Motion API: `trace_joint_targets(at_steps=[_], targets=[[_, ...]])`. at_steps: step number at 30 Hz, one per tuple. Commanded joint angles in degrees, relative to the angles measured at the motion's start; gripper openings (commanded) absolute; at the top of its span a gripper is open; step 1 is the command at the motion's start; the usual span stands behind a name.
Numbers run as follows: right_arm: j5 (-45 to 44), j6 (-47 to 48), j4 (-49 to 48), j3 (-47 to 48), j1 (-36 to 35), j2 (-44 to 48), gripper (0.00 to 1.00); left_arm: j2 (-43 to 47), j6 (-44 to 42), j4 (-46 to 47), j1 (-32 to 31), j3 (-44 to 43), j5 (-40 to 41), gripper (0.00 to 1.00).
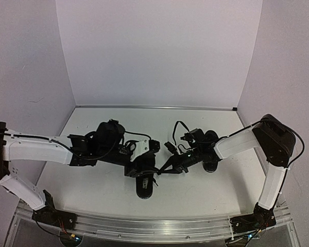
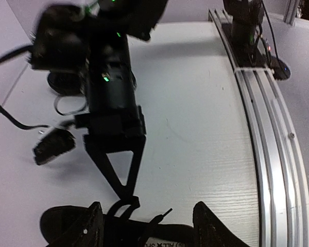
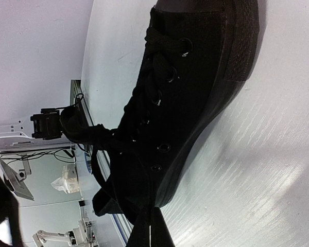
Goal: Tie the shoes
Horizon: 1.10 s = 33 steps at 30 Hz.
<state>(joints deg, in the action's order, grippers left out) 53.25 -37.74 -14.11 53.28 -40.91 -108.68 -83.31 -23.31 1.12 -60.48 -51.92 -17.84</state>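
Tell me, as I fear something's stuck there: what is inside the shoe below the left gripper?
Inside the shoe, between the left gripper's open fingers, a pale label shows. A lace lies over the opening. The rest is dark or out of frame.

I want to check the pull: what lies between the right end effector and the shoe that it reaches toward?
Only a short loop of black lace, from the right end effector down to the shoe. The left wrist view shows it best.

White arm links, black joints, black cables
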Motion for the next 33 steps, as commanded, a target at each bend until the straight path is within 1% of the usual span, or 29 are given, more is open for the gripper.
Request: trace_joint_targets(at_steps=[1, 4, 6, 9, 14, 17, 22, 29, 33], targets=[[-0.43, 0.01, -1.41, 0.16, 0.25, 1.93, 0.08, 8.03, 5.39, 1.10, 4.56, 2.65, 1.68, 0.59], [-0.35, 0.02, -1.31, -0.55, 1.05, 2.83, 0.13, 11.62, 10.97, 2.40, 8.88, 5.29, 3.75, 0.59], [-0.37, 0.17, -1.24, -1.06, 1.52, 3.67, 0.18, 12.94, 13.81, 1.88, 10.93, 6.63, 2.99, 0.59], [-0.52, 0.71, -0.80, -1.24, 1.95, 4.59, 0.25, 13.99, 14.97, 1.34, 11.40, 9.44, 0.12, 0.56], [-0.45, 1.50, -0.24, -0.98, 2.56, 4.54, 0.38, 15.77, 19.00, 1.90, 11.42, 14.84, -2.57, 0.48], [-1.14, 2.86, 1.13, 0.50, 2.67, 3.47, 0.40, 16.55, 20.56, 2.73, 11.41, 17.23, -3.52, 0.42], [-1.54, 5.82, 5.04, 4.68, 2.67, 0.32, 0.37, 14.96, 20.64, 3.41, 11.55, 17.81, -3.71, 0.36], [-0.95, 8.41, 8.01, 7.09, 2.59, -2.37, 0.35, 9.29, 19.44, 3.30, 11.92, 15.71, -4.47, 0.33], [-0.80, 9.04, 8.68, 7.31, 2.55, -3.22, 0.34, 7.49, 18.65, 3.71, 12.05, 14.76, -4.19, 0.32]])
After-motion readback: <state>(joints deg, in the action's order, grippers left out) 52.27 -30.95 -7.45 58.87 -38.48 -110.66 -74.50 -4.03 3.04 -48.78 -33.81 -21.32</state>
